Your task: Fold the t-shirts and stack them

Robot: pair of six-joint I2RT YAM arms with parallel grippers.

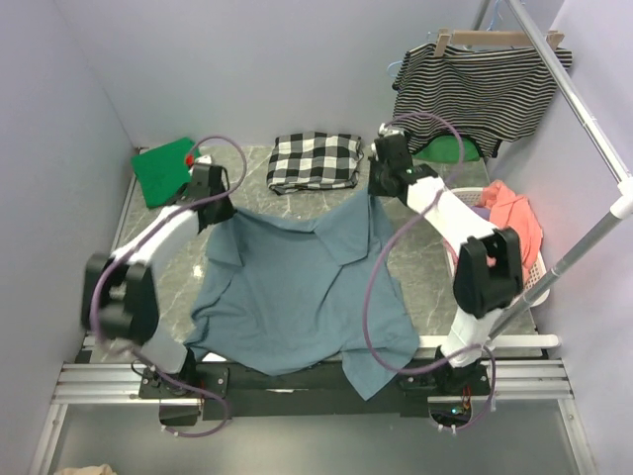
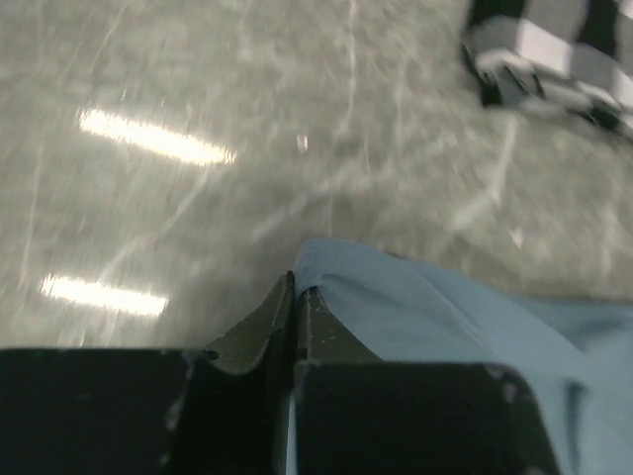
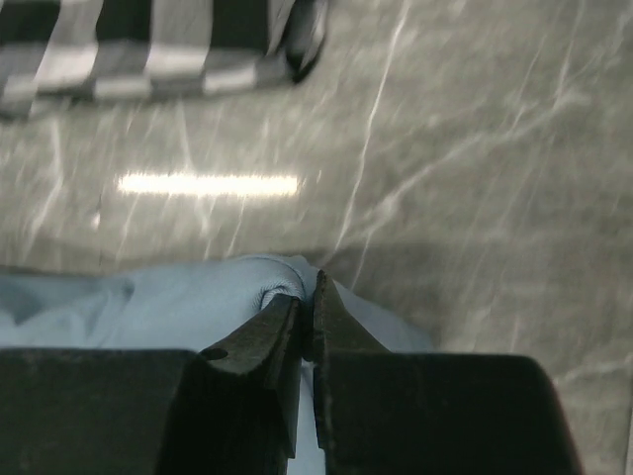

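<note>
The left fingers are pinched to a bare slit on an edge of the blue shirt, the cloth bunched right at their tips; seen from above, these fingers sit to the near left of the checked cloth. The right fingers are likewise nearly closed, gripping a rolled fold of the same shirt, and from above they stand just to the right of the checked cloth. The shirt is a dusty slate blue, soft and creased, lying on the near side of the checked cloth with its far edge drawn up at the two gripped points and sagging between them. A loose flap is folded over its middle, and its near end drapes off the worktop edge by the arm bases. Its long axis runs away from the checked cloth toward the near edge, leaning a little to the right; which end is the neck cannot be told. The green shirt lies folded flat in a rough square, well to the left of the checked cloth and apart from the blue one.
</note>
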